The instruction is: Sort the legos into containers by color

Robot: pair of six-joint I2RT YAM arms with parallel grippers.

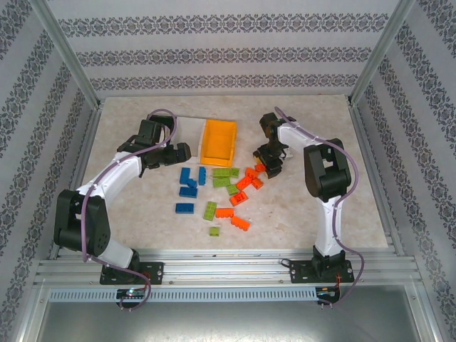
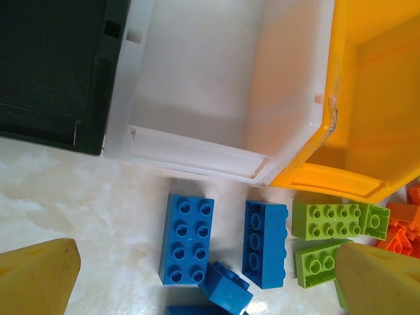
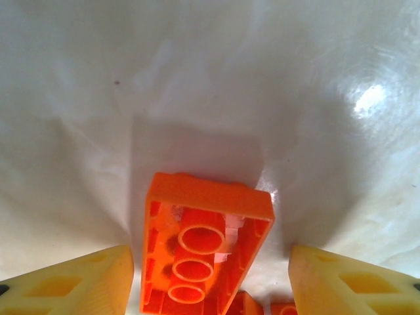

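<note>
Straddling upturned orange brick [image 3: 203,256] with right gripper [image 3: 210,262] jaws parted, not pinching; hovering left gripper [image 2: 209,279] spread wide above blue legos [image 2: 187,239] at six o'clock from white bin [image 2: 197,151]; spotting nothing binned; reckoning nearly all sorting ahead.

We find the legos [image 2: 187,239] glossy plastic, the white bin [image 2: 216,79], orange bin [image 2: 374,98] and black bin [image 2: 52,65] smooth plastic, the desk [image 2: 65,197] polished; the fingers [image 3: 72,282] of the right pincer [image 3: 210,289] seem matt, possibly rubbery.
</note>
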